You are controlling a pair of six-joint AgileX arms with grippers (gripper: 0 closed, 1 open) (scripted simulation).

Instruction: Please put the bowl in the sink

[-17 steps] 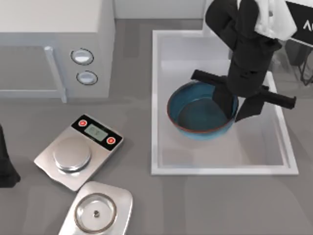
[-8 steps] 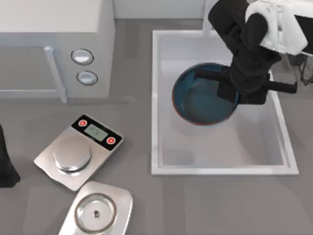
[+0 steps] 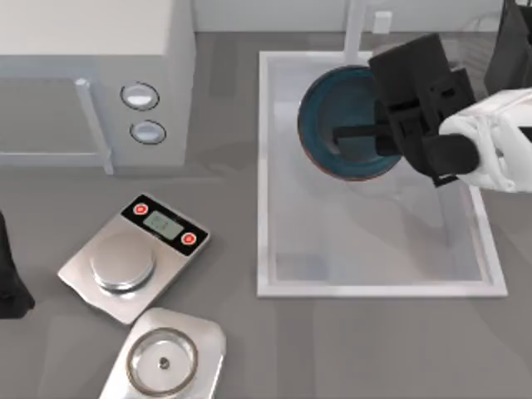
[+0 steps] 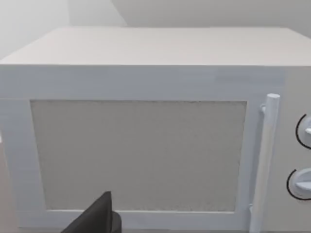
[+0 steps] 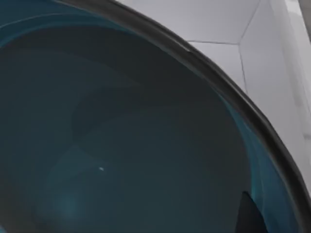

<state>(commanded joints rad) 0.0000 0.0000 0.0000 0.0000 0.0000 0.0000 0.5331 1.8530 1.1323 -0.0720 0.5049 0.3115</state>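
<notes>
Sitting around the sink (image 3: 268, 166) are 1 bowl (image 3: 332, 125) inside it, 1 microwave (image 3: 91, 75) to its left carrying 2 knobs, 1 scale (image 3: 133, 256) and 1 lid (image 3: 166, 359) lying lower left. 2 arms are showing.

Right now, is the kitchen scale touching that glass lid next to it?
Touching, it appears. In the top view no strip of grey table separates the scale from the lid, which lies nearer the table's front edge.
</notes>
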